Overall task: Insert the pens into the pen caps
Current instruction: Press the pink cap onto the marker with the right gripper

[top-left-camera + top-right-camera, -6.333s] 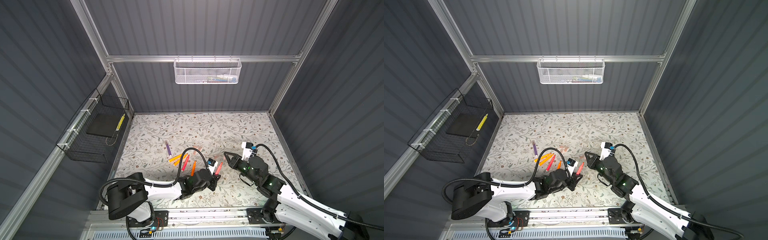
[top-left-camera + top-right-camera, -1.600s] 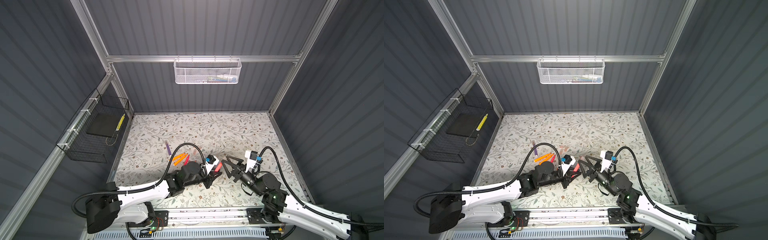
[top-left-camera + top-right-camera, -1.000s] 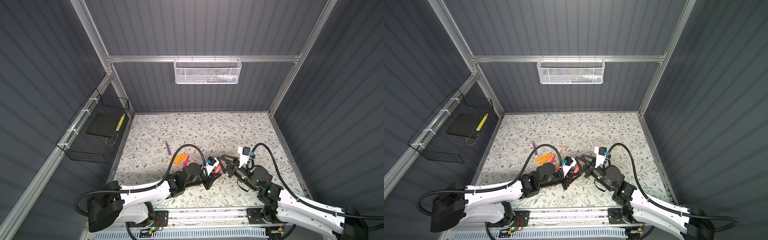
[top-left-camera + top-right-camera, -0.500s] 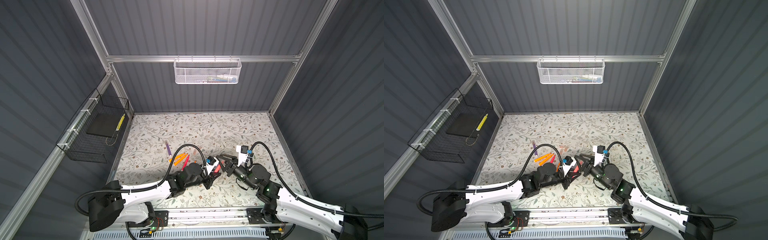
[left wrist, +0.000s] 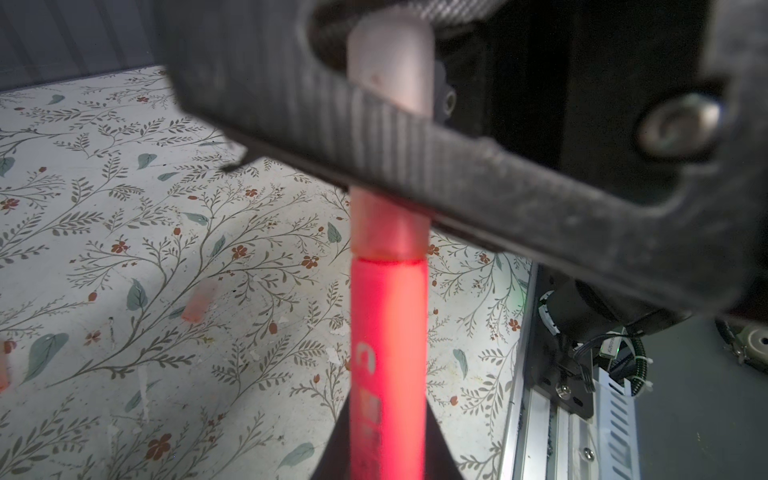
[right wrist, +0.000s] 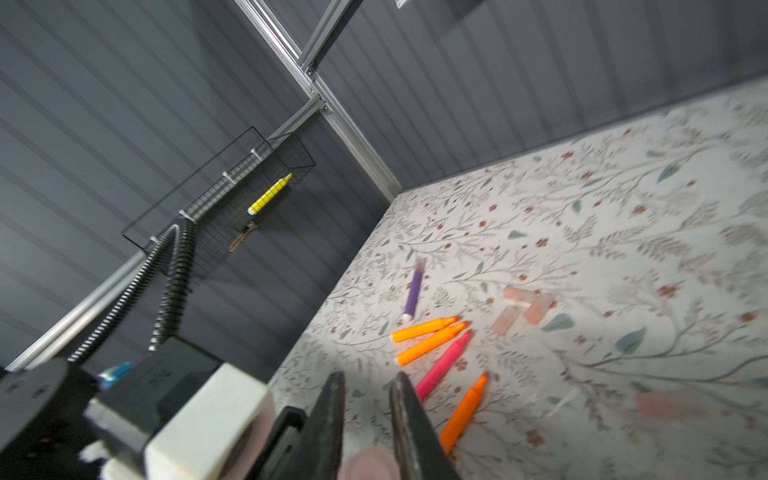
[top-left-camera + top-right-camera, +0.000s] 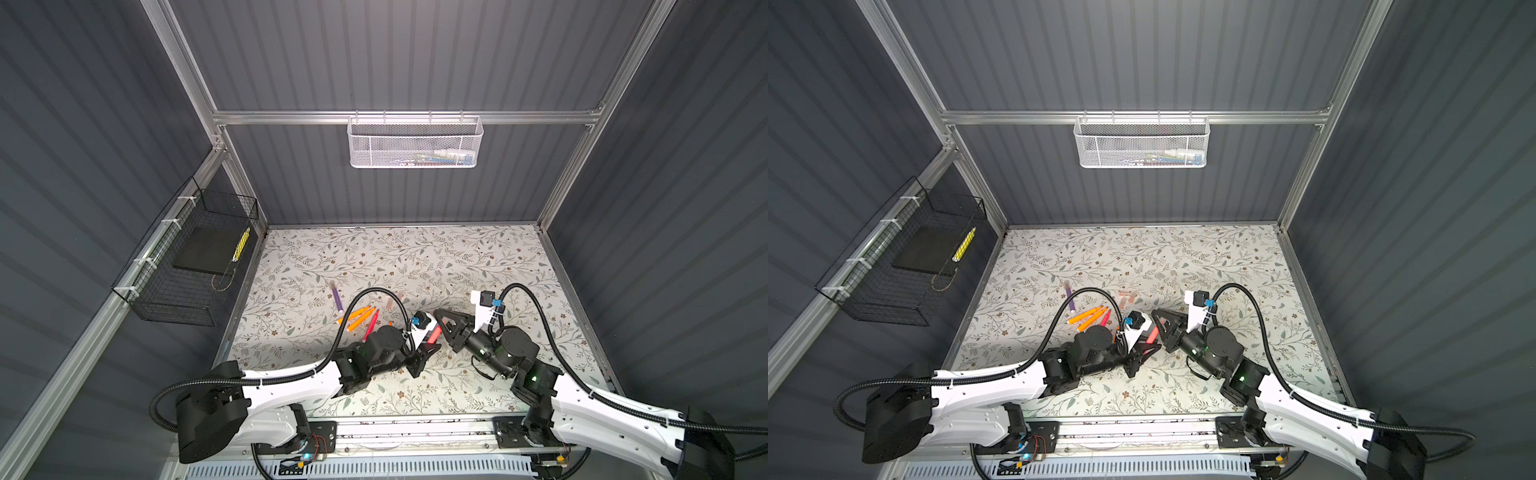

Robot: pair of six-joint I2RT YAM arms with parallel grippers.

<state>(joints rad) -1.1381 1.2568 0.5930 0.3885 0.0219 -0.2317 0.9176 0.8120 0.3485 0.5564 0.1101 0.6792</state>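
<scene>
My left gripper is shut on a pink-red pen, held off the mat and pointing at the right arm. A pale pen cap sits over the pen's far end. My right gripper is closing on that cap, whose blurred end shows between its dark fingers. In both top views the two grippers meet at mid-front, with the pen between them. On the mat to the left lie a purple pen, three orange pens and a pink pen.
Loose pale caps lie on the floral mat behind the pens, and another cap lies apart. A black wire basket hangs on the left wall and a white mesh basket on the back wall. The front rail edges the mat.
My right gripper has come in towards the left gripper and its jaws are closing on the cap at the pen's end. The left gripper has raised the pen and tilted it.
</scene>
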